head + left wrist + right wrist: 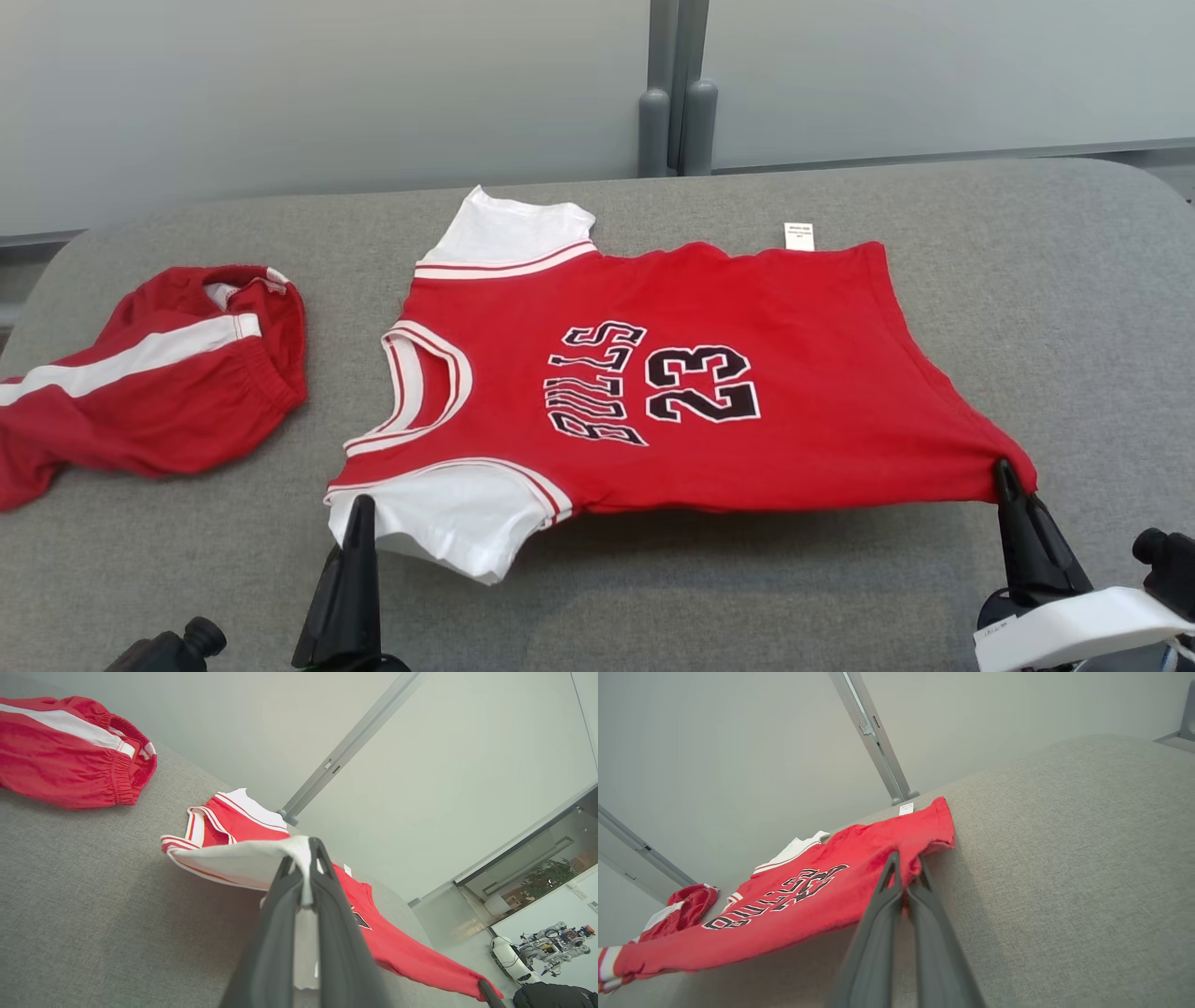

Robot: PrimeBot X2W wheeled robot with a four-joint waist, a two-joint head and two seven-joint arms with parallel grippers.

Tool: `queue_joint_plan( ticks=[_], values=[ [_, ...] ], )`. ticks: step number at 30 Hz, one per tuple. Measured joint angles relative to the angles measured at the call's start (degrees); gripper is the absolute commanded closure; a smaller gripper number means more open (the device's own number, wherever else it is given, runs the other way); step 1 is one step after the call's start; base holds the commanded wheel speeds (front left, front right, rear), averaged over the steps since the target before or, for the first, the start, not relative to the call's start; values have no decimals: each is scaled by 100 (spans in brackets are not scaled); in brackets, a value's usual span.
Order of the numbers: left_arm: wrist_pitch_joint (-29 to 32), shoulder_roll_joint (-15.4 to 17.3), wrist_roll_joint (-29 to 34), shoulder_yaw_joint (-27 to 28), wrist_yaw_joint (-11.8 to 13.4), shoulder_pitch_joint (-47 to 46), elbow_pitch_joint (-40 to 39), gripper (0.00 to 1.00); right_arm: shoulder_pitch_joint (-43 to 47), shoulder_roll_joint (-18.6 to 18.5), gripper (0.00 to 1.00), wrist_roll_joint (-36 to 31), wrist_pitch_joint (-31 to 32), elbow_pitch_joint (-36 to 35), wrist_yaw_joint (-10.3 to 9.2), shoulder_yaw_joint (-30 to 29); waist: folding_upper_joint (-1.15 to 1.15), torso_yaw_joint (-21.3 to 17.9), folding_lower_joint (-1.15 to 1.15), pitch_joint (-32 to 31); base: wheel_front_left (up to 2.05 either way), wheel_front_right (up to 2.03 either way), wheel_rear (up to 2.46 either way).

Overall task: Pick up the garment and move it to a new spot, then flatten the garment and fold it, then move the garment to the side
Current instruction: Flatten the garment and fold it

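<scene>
While your left gripper (pixel 360 511) pinches the white sleeve (pixel 448 527) and your right gripper (pixel 1006 474) clamps the hem corner (pixel 976 462), the red jersey (pixel 691 373) spreads mid-table (pixel 1046 280), near edge lifted off it; red shorts (pixel 159 383) lie at the table's left end.
</scene>
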Motion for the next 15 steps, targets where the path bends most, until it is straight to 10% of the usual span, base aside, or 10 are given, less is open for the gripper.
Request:
queue_joint_plan(
  ticks=[15],
  values=[
    [-83,-211,-253,19,-204,-185,1224,100,-132,54,100,333,83,1146,0,-9,0,-81,0,275,0,0,0]
  ],
)
